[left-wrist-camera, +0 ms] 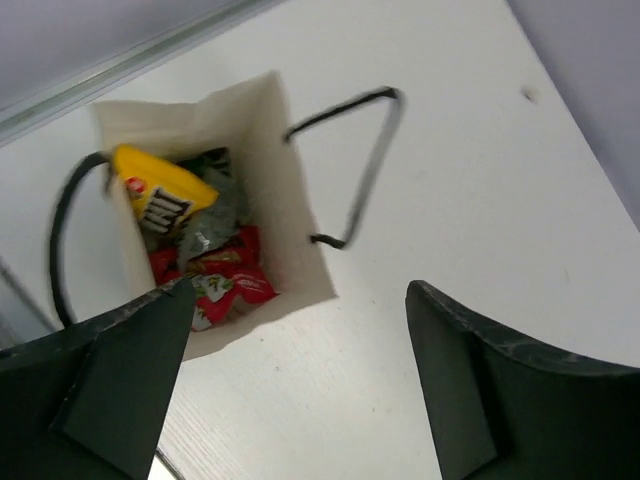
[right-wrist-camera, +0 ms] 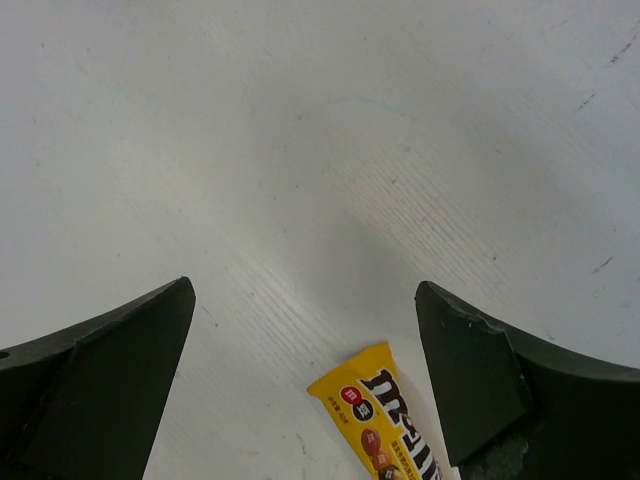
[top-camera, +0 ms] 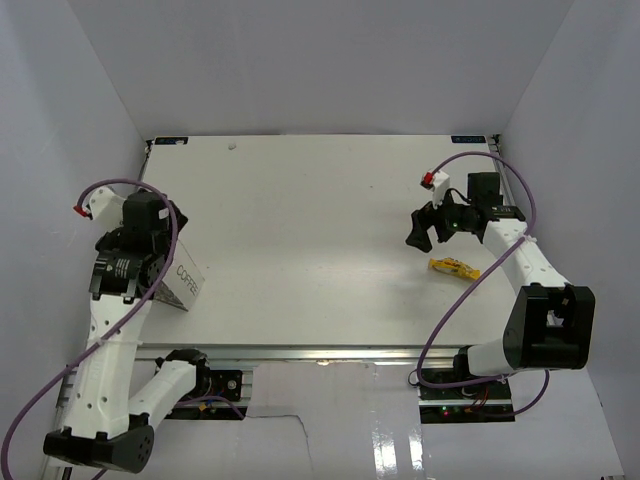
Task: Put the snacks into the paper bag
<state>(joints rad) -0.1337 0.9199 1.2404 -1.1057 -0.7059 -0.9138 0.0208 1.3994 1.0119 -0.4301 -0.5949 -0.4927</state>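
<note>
Left wrist alone shows snacks [left-wrist-camera: 215, 275] inside the paper bag [left-wrist-camera: 295, 215]; left gripper [left-wrist-camera: 300, 290] and right gripper [right-wrist-camera: 305, 288] spread empty

open paper bag [left-wrist-camera: 287, 190] (snacks [left-wrist-camera: 218, 275] inside)

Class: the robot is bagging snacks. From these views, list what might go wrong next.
The yellow packet lies flat, off-centre below the open right gripper; a pinch may push it away.
The paper bag sits far left under the left gripper; the arms may collide at the drop.
The bag's loose handle could catch on a gripper.
</note>
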